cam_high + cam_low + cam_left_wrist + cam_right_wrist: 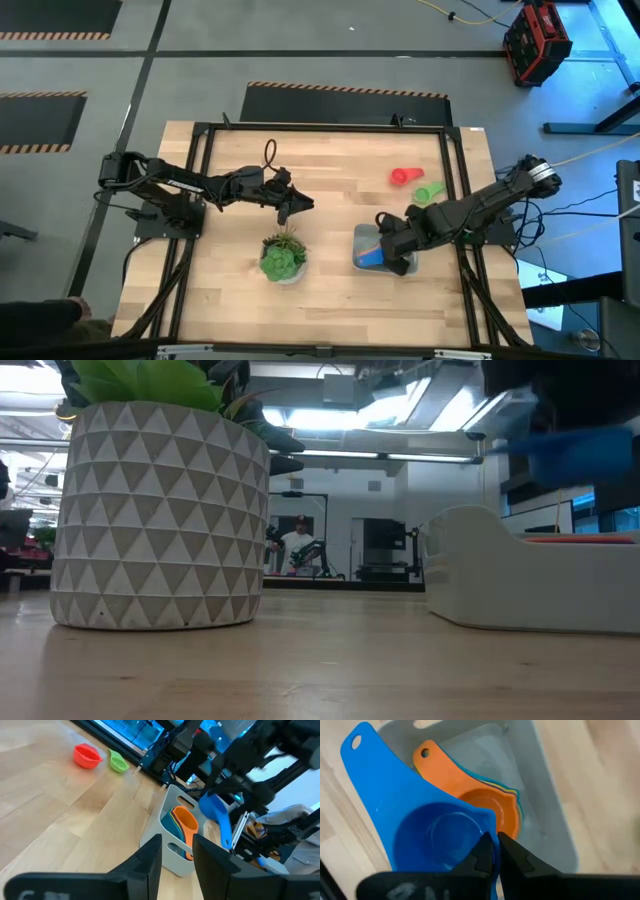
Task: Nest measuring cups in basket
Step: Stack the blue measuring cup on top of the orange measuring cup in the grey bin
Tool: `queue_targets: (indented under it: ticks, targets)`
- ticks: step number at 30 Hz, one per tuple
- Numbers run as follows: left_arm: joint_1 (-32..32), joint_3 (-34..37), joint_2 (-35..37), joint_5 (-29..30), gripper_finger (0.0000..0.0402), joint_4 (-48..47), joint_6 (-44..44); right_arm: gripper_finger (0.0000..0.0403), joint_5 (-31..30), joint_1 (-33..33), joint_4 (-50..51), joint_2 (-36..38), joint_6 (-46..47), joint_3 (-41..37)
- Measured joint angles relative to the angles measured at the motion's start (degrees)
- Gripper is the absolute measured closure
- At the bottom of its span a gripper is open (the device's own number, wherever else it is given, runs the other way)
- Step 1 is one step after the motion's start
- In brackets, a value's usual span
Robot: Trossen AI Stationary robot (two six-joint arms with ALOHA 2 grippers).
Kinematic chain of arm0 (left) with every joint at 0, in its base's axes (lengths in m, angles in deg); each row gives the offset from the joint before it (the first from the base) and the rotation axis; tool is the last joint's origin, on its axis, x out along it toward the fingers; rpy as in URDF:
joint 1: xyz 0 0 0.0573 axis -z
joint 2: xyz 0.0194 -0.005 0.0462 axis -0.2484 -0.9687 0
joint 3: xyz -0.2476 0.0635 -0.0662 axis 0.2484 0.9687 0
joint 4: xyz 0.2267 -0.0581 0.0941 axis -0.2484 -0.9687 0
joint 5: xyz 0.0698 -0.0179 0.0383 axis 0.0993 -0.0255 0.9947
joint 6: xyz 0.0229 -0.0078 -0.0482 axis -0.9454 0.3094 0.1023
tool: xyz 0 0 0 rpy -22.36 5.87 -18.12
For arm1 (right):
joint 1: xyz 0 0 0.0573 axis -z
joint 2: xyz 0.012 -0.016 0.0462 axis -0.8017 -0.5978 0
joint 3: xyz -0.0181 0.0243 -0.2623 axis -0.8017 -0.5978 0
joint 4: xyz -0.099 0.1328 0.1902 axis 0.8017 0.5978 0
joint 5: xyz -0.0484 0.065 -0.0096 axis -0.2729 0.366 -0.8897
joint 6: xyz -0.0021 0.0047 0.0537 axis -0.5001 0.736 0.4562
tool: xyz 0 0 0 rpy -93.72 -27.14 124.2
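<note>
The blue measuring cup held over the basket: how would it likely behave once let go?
The blue measuring cup probably is stiff and light: pinched only at its rim, it keeps its shape. Smooth plastic may slip easily. Released, it would likely drop onto the orange cup in the basket; its bowl looks wider, so it may sit tilted rather than nest.

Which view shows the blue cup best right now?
Right wrist view: the blue cup fills it, its rim pinched by the right gripper over the basket. Left wrist shows it raised; high view a sliver; low view only a blur.
</note>
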Motion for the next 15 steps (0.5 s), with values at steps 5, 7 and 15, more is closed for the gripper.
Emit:
queue_targets:
  ticks: [5,7,15]
  targets:
    - [0.00,-0.02,0.00,-0.02,0.0299,0.00,0.00,0.0383,0.69,0.10,-5.92,-0.02,0.11,-4.75]
    - [0.00,-0.02,0.00,-0.02,0.0299,0.00,0.00,0.0383,0.59,0.10,-5.62,-0.02,0.44,-5.40]
    - [0.00,-0.04,0.00,-0.04,0.0300,-0.02,0.00,0.0383,-0.32,0.10,-5.44,-0.32,-0.60,-5.59]
